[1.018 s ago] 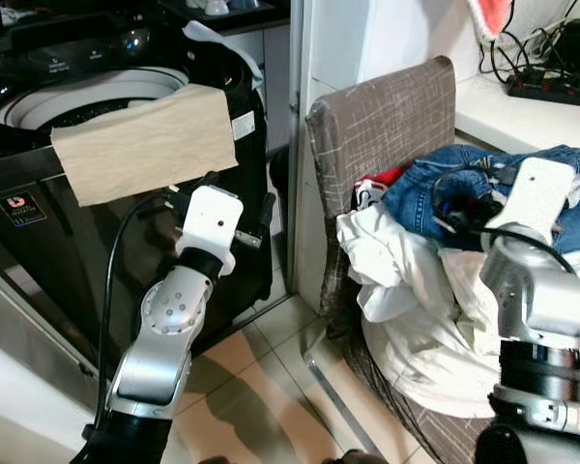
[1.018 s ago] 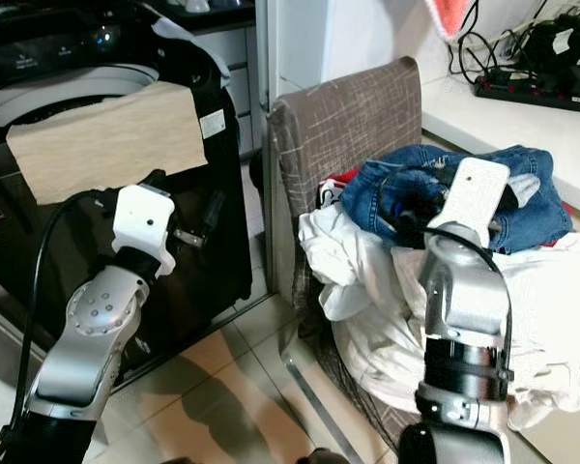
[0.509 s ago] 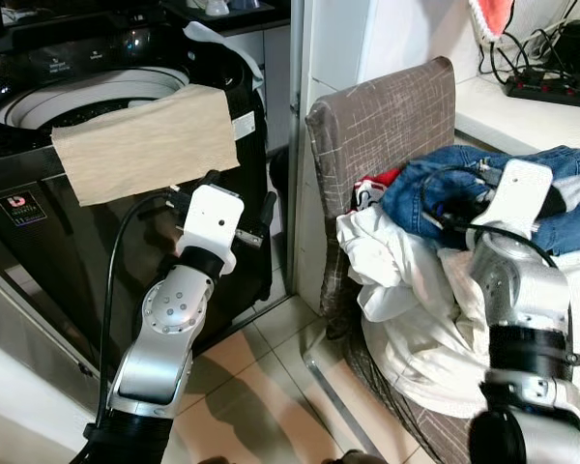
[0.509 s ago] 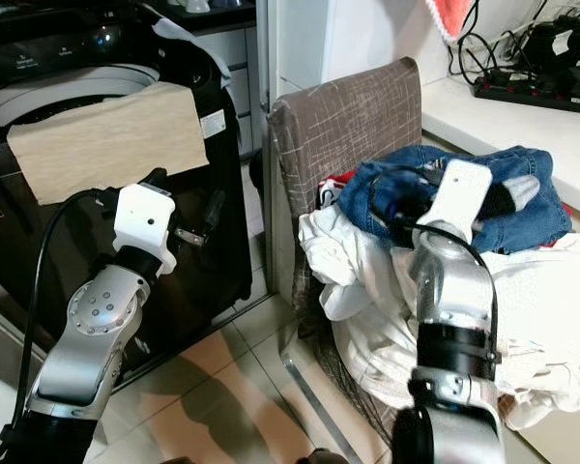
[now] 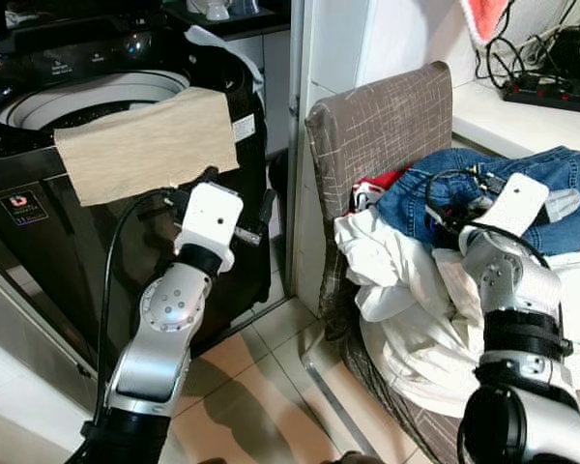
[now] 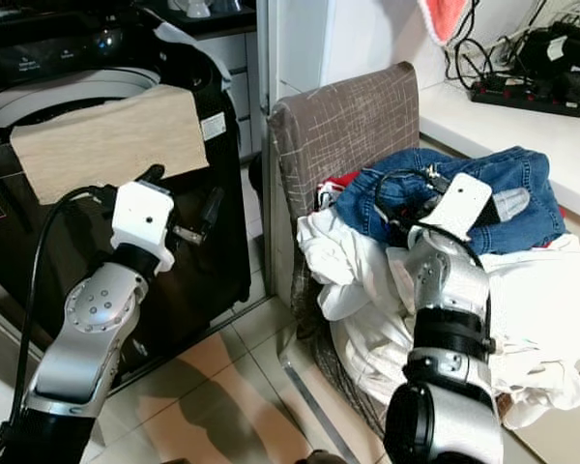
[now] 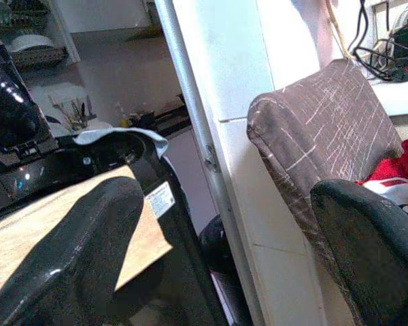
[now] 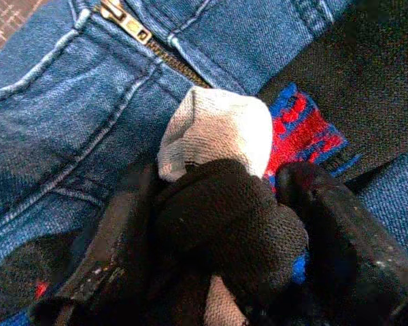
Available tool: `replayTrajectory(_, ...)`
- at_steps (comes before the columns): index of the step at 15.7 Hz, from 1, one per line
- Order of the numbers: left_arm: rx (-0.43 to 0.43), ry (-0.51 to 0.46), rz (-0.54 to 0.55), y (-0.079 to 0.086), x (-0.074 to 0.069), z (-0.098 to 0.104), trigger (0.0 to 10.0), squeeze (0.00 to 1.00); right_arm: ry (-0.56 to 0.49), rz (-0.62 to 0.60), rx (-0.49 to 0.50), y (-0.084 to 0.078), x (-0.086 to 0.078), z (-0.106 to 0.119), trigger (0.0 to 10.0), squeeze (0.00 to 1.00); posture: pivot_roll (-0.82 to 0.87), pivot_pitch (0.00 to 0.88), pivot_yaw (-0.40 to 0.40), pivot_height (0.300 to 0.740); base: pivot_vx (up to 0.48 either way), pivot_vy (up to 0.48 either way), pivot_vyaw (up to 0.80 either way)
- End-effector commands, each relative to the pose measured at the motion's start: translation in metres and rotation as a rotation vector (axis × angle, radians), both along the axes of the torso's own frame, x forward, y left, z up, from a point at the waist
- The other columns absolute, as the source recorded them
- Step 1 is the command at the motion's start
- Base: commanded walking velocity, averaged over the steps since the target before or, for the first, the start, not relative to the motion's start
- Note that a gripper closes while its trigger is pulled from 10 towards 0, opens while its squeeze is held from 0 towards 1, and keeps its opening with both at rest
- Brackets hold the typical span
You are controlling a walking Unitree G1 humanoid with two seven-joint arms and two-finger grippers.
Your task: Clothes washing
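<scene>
Reaching into the laundry pile heaped on the brown chair, the right gripper has its fingers pinched on a black sock lying on the blue jeans. Beside the washing machine, the left gripper hangs spread wide, holding nothing.

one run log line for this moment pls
phase: picking from chair pile | right gripper: shut on black sock, over jeans | left gripper: open, idle by washer

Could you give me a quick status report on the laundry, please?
Right gripper shut on black sock atop jeans. Left gripper open, idle near washer. Nothing obstructing.
</scene>
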State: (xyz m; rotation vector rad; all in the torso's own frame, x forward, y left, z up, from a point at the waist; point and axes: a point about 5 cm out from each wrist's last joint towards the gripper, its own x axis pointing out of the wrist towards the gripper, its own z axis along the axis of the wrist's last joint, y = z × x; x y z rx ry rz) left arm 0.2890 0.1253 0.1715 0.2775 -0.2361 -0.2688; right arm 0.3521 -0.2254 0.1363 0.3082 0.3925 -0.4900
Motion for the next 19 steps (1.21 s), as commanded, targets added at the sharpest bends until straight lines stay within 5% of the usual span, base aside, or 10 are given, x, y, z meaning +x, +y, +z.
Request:
replayTrajectory(1, 0.009, -0.026, -0.007, 0.000, 0.003, 0.007, 10.0, 0.00, 0.095, -0.002, 0.047, 0.003, -0.005, -0.021, 0.0, 0.00, -0.05, 0.000, 0.005, 0.716, 0.000, 0.000, 0.00)
replayTrajectory(8, 0.031, -0.035, -0.009, 0.000, 0.004, 0.008, 10.0, 0.00, 0.142, 0.050, 0.023, 0.010, -0.003, -0.032, 0.0, 0.00, -0.04, 0.000, -0.001, 0.716, 0.000, 0.000, 0.00)
replayTrajectory(19, 0.049, -0.028, -0.009, -0.001, 0.003, 0.004, 10.0, 0.00, 0.073, 0.099, -0.024, 0.015, 0.000, -0.034, 0.0, 0.06, -0.03, 0.000, -0.017, 0.716, 0.000, 0.000, 0.00)
